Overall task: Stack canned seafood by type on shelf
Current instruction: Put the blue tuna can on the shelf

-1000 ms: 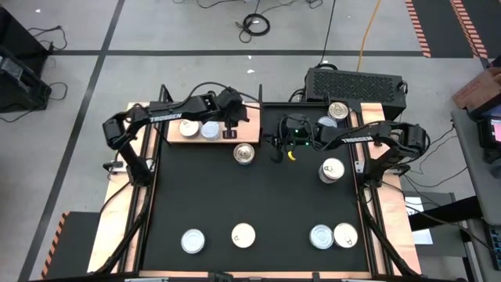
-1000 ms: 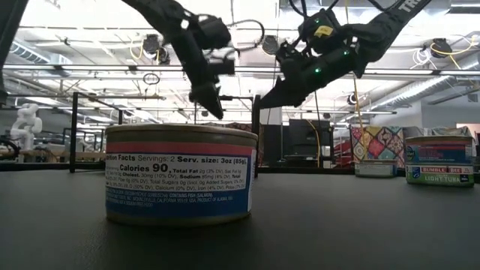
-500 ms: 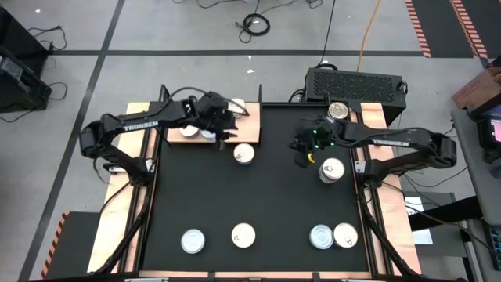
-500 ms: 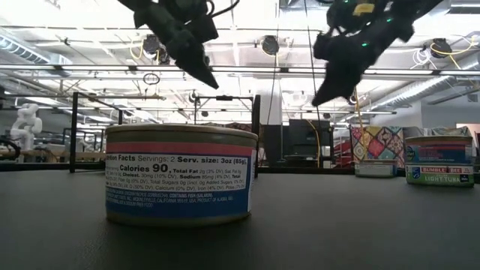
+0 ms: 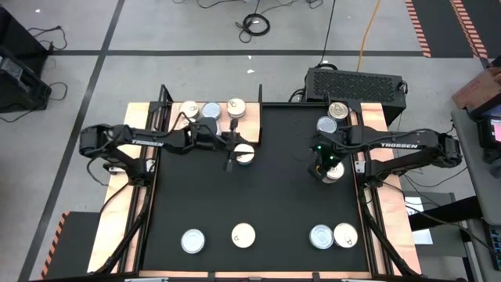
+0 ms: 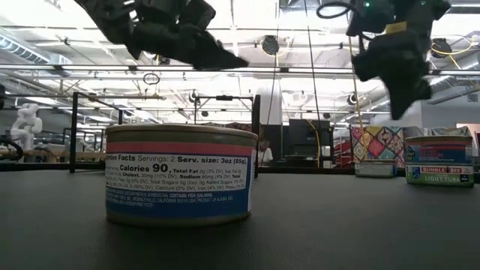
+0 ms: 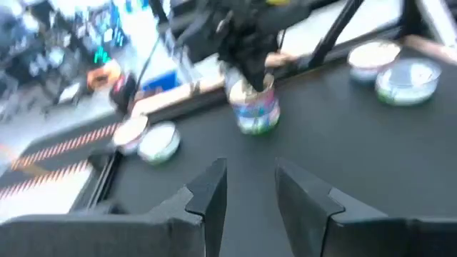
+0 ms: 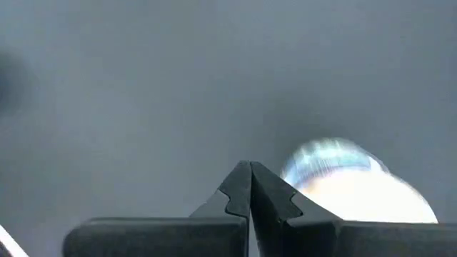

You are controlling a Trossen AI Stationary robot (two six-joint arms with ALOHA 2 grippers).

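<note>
The left gripper (image 5: 228, 162) hangs over the black mat (image 5: 258, 196) with its two fingers (image 7: 207, 196) parted by a narrow gap and nothing between them, just beside a cream-topped can (image 5: 245, 154) that sits at the shelf's near edge. The right gripper (image 5: 319, 168), fingers pressed fully together and empty, hovers close over a white-topped can (image 5: 333, 171) on the mat's right side; in its wrist view the closed tips (image 8: 250, 187) sit right next to that can's pale lid (image 8: 357, 191). On the shelf (image 5: 254, 133), a light wooden board at the mat's far left corner, three cans stand in a row: a cream one (image 5: 189, 110), a blue-grey one (image 5: 211, 111) and another cream one (image 5: 236, 108). Two more cans (image 5: 333, 116) rest in the mat's far right corner. Four cans line the mat's near edge (image 5: 193, 240), and the closest, labelled blue and pink (image 6: 178, 174), fills the low view.
</note>
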